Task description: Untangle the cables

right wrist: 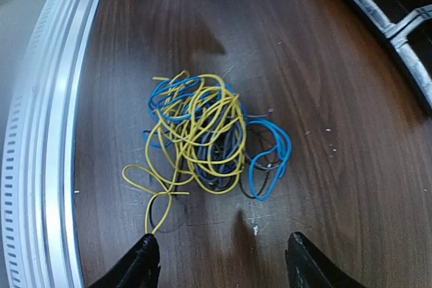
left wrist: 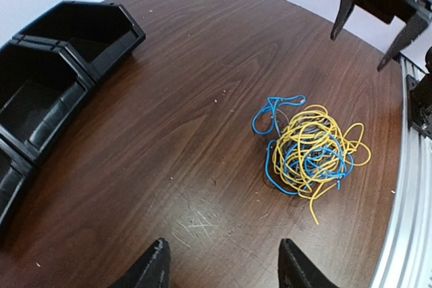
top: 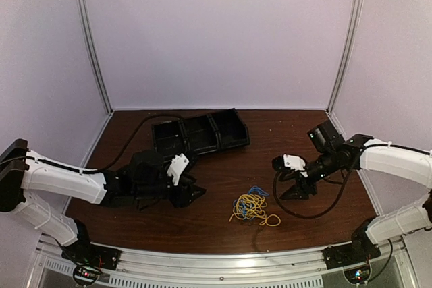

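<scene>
The cables (top: 251, 207) lie as one tangled bundle of yellow, blue and grey wire on the brown table, between the two arms and near the front edge. In the left wrist view the cables (left wrist: 310, 146) sit ahead and to the right of my left gripper (left wrist: 223, 244), which is open and empty. In the right wrist view the cables (right wrist: 202, 139) lie just ahead of my right gripper (right wrist: 221, 235), also open. A yellow strand runs down to its left fingertip (right wrist: 145, 247). From above, the left gripper (top: 194, 193) and right gripper (top: 287, 183) flank the bundle.
A row of black bins (top: 199, 133) stands at the back centre-left, also seen as black bins (left wrist: 61, 65) on the left. The aluminium front rail (right wrist: 40, 133) runs close beside the bundle. The right arm's thick black cable (top: 317, 210) loops over the table.
</scene>
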Robot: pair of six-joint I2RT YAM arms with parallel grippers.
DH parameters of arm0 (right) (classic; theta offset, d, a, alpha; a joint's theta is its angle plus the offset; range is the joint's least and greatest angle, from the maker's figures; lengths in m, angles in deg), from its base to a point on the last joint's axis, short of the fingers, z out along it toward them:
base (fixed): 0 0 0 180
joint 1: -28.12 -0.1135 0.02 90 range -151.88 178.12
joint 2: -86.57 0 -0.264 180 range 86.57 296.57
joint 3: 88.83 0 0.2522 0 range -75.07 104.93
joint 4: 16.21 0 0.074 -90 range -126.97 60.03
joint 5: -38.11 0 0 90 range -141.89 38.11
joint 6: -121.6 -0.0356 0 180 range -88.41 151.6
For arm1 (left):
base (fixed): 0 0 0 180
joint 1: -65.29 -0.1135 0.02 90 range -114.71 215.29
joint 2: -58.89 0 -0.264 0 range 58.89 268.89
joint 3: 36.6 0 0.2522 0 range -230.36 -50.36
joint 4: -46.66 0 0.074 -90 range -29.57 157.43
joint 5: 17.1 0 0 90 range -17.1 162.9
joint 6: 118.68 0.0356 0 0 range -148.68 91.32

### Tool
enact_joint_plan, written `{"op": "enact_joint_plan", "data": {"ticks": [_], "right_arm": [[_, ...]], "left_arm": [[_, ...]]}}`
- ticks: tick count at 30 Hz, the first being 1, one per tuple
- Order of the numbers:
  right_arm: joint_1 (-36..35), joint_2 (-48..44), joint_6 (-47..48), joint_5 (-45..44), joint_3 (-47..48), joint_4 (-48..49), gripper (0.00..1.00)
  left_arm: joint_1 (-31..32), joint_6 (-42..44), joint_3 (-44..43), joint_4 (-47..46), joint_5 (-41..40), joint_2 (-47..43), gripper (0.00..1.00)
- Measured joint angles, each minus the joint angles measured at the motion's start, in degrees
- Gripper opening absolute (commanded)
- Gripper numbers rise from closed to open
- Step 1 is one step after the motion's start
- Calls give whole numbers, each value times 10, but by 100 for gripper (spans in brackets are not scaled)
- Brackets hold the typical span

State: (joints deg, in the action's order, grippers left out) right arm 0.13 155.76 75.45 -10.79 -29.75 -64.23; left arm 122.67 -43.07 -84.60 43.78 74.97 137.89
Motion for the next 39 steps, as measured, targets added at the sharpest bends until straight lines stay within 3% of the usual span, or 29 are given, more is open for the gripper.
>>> {"op": "enact_joint_plan", "data": {"ticks": [2, 5, 6, 10, 12, 15, 19, 24, 29, 33, 39], "right_arm": [[-40, 24, 6, -22, -5, 3, 79], [-102, 80, 9, -73, -7, 21, 80], [-120, 105, 9, -90, -7, 30, 76], [-152, 178, 1, -139, -2, 63, 44], [-170, 216, -13, -163, 19, 69, 39], [-216, 269, -26, -165, 88, 55, 47], [-256, 280, -38, -97, 161, 31, 59], [-241, 234, -31, -68, 150, 3, 60], [-196, 209, -35, -76, 100, -4, 51], [-189, 192, -48, -101, 75, 22, 44], [-190, 212, -70, -110, 76, 95, 40]], "left_arm": [[0, -21, 10, -14, 10, 1, 52], [0, -41, 10, -28, 16, 1, 54], [0, -46, 10, -32, 17, 1, 54], [0, -62, 10, -42, 17, 3, 54], [0, -68, 10, -43, 14, 3, 55], [0, -75, 10, -43, 4, 2, 56], [0, -77, 10, -42, -15, -14, 57], [0, -82, 15, -53, -3, -21, 60], [22, -80, 39, -89, 52, 6, 61], [63, -73, 32, -95, 90, 61, 61], [68, -90, 31, -148, 108, 116, 60]]}}
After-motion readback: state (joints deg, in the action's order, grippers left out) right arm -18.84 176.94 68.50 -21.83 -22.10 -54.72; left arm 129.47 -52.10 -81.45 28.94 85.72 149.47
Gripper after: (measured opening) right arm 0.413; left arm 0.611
